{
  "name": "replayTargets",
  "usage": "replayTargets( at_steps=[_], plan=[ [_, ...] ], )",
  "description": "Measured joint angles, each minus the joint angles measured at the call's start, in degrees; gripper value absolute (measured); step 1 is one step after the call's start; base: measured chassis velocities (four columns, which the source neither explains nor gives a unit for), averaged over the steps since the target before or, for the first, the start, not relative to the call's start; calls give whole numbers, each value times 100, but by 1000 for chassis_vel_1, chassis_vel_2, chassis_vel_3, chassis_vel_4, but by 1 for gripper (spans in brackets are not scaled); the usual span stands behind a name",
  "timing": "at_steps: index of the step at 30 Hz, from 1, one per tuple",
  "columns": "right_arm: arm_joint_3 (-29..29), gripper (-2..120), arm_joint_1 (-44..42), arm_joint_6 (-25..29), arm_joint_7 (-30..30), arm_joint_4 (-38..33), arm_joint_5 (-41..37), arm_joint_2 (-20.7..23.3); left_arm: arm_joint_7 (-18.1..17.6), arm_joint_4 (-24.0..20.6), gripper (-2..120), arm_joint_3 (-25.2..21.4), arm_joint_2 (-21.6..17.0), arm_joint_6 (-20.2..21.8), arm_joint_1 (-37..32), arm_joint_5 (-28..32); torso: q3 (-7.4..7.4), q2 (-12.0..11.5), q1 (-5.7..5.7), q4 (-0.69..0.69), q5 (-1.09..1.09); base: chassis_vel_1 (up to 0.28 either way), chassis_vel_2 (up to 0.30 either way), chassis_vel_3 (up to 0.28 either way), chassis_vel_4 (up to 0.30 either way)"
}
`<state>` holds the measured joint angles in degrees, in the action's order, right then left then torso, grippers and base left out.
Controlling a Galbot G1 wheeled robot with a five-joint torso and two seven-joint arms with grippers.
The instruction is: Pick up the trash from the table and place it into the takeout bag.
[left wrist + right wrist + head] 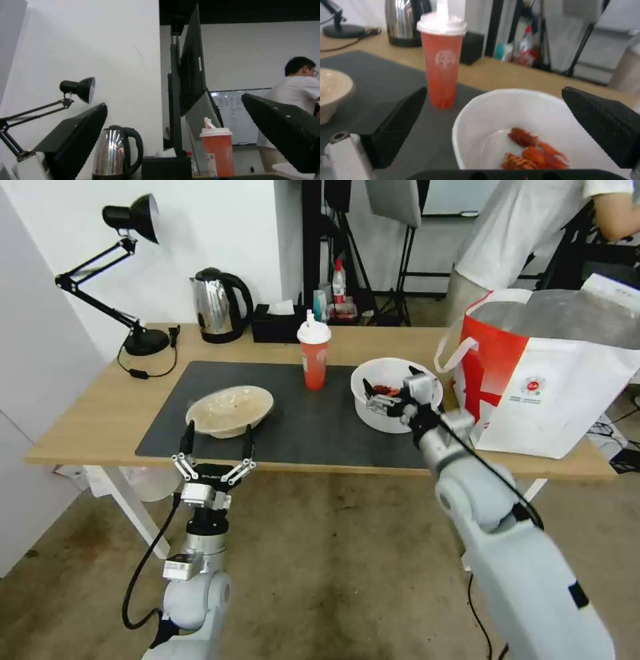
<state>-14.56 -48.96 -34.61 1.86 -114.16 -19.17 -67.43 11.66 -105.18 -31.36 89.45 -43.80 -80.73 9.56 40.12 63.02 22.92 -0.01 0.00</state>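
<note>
White-armed, the right gripper (390,392) reaches over the desk's (87,430) front edge, jaws spread across the deep bowl (395,395), apparently not yet gripping. Left gripper (217,441) points upright, open, below the shallow bowl (230,410). Upright cup (314,355) stands mid-mat; bag (553,373) fills the right end, beside the bowl.

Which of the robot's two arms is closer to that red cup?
The right. Its end effector hovers open over the white bowl, just beside the red cup. The left end effector sits open at the table's near edge, by the beige bowl.
</note>
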Motion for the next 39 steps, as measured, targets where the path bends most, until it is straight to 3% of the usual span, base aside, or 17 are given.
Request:
replayTargets(
  at_steps=[3,6,14,39],
  plan=[
    [122,100,413,-574,-4,248,-229,-34,2,6,100,-19,24,-7,-6,-3,0,0,0,1,0,0,0,0,0],
    [217,100,647,-741,3,436,-246,-64,2,12,100,-38,27,-9,-7,-2,0,0,0,0,0,0,0,0,0],
    [498,100,1017,-751,-34,928,-230,-77,2,118,100,-59,46,-40,35,-2,-1,0,0,0,-1,0,0,0,0],
    [829,100,1070,-665,-275,1593,18,-224,0,237,100,-61,55,-144,97,1,-1,1,0,1,-1,0,0,0,0]
  ],
)
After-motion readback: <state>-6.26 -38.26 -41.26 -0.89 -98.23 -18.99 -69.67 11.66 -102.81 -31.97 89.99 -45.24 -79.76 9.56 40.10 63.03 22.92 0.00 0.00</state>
